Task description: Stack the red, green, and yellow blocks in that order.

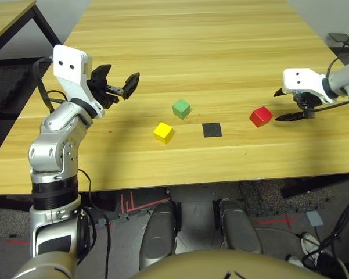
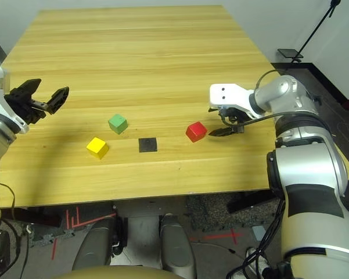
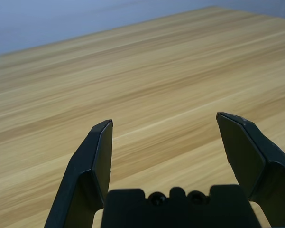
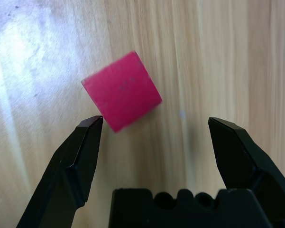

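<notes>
We see bare table all around the red block; right gripper, fingers spread, sits just beside it. Green block and yellow block stand near each other, gaps between. Black patch lies flat.

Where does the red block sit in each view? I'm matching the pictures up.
Left eye view: red block, right of centre, beside the right end effector.
Right eye view: just right of centre.
Right wrist view: ahead of the open fingers.
Shared landmark: the black square patch left of the block.
</notes>
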`<control>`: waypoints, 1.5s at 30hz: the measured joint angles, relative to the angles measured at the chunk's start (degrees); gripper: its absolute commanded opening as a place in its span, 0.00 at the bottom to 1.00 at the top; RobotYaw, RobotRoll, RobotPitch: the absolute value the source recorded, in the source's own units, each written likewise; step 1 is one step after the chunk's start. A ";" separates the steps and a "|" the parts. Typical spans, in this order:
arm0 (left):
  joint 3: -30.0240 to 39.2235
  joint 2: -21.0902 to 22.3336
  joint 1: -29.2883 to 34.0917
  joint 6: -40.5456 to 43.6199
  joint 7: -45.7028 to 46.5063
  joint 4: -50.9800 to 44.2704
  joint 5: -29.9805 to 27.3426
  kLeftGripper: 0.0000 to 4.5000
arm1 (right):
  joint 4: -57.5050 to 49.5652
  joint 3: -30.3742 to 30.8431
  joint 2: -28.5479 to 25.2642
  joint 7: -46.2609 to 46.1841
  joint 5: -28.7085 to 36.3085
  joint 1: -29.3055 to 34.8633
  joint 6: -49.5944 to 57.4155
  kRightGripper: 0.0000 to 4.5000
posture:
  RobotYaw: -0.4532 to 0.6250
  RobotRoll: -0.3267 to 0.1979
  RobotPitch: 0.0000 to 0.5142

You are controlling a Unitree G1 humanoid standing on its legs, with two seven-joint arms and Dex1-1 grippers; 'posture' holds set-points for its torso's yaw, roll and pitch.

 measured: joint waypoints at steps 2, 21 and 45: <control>0.47 0.00 0.59 0.19 0.71 -0.72 -0.08 0.99 | 0.12 0.35 0.66 -0.50 -0.57 0.00 -0.31 1.00 | 0.78 0.31 0.20; 2.27 -0.67 3.26 2.62 3.72 -3.97 -2.07 1.00 | 0.88 1.23 3.88 -0.36 -2.09 -0.21 -0.96 0.49 | 0.81 0.29 0.23; -1.77 -3.19 -1.59 3.00 4.41 -2.16 -2.01 1.00 | -37.79 8.74 7.53 16.64 20.39 7.82 32.42 0.45 | 0.79 0.20 0.21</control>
